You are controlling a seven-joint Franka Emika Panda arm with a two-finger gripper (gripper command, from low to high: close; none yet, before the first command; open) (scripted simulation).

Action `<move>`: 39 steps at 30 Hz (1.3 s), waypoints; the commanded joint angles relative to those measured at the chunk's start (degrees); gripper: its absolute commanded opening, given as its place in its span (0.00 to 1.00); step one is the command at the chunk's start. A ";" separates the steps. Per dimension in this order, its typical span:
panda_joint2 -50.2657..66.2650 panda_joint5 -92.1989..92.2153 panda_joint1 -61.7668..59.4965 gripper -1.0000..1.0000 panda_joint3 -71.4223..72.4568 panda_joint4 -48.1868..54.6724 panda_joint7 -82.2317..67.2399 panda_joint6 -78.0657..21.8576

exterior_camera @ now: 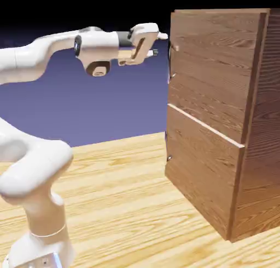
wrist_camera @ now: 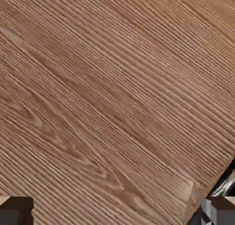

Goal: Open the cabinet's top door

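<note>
The gripper [exterior_camera: 159, 44] hung spread wide and empty beside the top door [exterior_camera: 210, 64] — it needed to straddle the handle [exterior_camera: 171, 62] squarely before closing.

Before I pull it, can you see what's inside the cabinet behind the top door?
No. The top door sits shut against the cabinet, so the inside is covered. Only wood grain shows, with the handle at its edge. The gripper is open, near the handle.
</note>
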 commanded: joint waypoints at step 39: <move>-34.60 19.38 8.04 0.00 -19.19 -32.91 10.46 -54.91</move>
